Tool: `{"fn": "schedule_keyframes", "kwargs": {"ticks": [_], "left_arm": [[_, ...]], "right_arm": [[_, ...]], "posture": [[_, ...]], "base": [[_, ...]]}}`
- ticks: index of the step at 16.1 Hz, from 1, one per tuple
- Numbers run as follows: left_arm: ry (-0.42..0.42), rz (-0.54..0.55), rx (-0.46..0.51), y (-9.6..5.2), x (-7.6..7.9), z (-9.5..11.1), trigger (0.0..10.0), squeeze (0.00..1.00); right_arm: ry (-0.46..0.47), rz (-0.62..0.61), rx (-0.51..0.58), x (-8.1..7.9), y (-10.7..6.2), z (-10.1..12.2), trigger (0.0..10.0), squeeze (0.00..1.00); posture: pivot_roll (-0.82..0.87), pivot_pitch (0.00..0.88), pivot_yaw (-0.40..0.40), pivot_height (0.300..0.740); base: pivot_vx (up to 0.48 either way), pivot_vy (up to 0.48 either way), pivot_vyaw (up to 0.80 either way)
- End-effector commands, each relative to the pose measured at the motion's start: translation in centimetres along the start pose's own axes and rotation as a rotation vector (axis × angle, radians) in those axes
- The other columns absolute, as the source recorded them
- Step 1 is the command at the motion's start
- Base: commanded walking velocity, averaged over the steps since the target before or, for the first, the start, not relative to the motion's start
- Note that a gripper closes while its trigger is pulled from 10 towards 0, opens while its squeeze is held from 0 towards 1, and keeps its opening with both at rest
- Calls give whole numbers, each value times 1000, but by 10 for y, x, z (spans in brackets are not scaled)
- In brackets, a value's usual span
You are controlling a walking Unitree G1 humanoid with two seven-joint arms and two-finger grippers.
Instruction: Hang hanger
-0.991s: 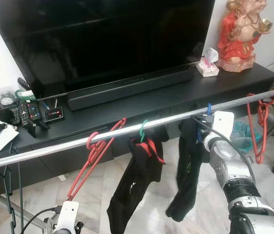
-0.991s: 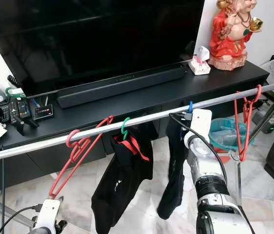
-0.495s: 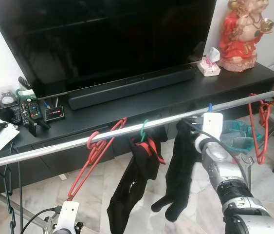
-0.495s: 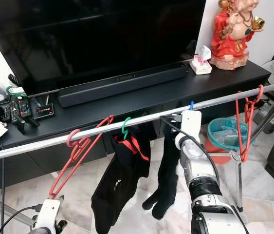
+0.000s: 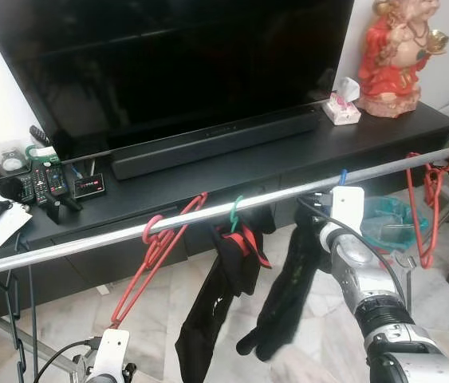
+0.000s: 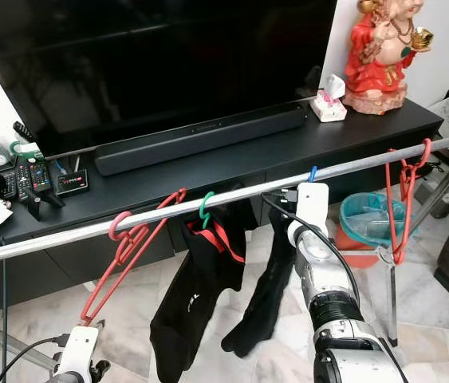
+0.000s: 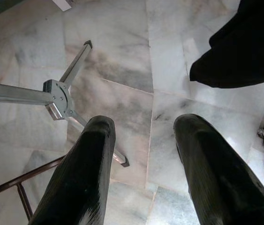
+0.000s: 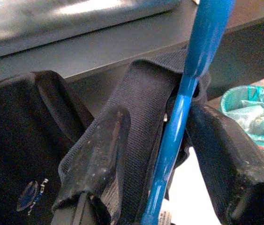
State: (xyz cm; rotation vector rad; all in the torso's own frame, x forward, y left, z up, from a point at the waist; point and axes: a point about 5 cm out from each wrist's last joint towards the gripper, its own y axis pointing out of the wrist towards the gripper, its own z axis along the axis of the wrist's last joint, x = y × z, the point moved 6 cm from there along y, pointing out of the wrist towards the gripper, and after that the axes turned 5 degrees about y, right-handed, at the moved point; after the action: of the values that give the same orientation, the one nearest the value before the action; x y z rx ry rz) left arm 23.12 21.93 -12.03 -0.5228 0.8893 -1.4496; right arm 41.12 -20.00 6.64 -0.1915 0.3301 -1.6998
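We are hanging the blue hanger (image 8: pixel 181 112) on the long silver rail (image 5: pixel 88 243); the hanger is thin plastic, so we think it is light and stiff, and a bit smooth, so it could slip or twist if we grip it loosely; the black clothes (image 5: pixel 288 287) on it are soft and floppy and dangle down to one side, so they may swing and pull the hanger crooked; we think the best place to hold is the thin neck just under the hook, where the cloth strap bunches up and gives some grip.

That is where our right claw (image 8: pixel 162 140) is; its two black fingers (image 8: pixel 99 150) are closed on the blue neck and the strap together, one finger on each side; the claw is up right at the rail, just under it, and the blue hook (image 6: pixel 312 172) pokes up right by the rail; we cannot tell if the hook is fully over the rail yet.

Our left claw (image 7: pixel 143 164) hangs low over the marble floor (image 7: pixel 122 61) with its fingers apart and nothing in them; a red hanger (image 5: pixel 148 255) and a green hanger (image 5: pixel 234 214) with dark clothes sit on the rail to the left of our right claw.
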Motion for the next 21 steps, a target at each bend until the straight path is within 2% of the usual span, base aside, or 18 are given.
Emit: {"fn": "schedule_keyframes", "kwargs": {"ticks": [1, 5, 8, 10, 12, 18, 21], "left_arm": [[9, 4, -16, -1, -1, -5, 10000, 0], [10, 6, -14, -1, -1, -5, 10000, 0], [11, 6, -13, -1, -1, -5, 10000, 0], [11, 7, -13, -1, -1, -5, 10000, 0], [12, 8, -12, -1, -1, -5, 10000, 0], [9, 9, -9, -1, -1, -5, 10000, 0], [7, 9, -8, -1, 0, -5, 10000, 0]], "right_arm": [[41, -18, -15, 2, 1, 0, 10000, 0], [95, -82, -50, 12, 2, -5, 10000, 0], [112, -74, -72, 11, 2, -10, 10000, 0], [145, -21, -64, 1, 3, -9, 10000, 0], [131, 17, -56, -8, 5, -4, 10000, 0], [134, -14, -65, -3, 8, -1, 10000, 0], [171, -45, -85, 3, 8, -5, 10000, 0]], "posture": [[-202, 0, 57, 740], [-202, 0, 57, 740], [-202, 0, 57, 740], [-201, 0, 57, 740], [-202, 0, 56, 740], [-200, 0, 53, 740], [-201, 0, 52, 740]], "base": [[0, 0, 0], [0, 0, 0], [0, 0, 0], [0, 0, 0], [0, 0, 0], [0, 0, 0], [0, 0, 0]]}}
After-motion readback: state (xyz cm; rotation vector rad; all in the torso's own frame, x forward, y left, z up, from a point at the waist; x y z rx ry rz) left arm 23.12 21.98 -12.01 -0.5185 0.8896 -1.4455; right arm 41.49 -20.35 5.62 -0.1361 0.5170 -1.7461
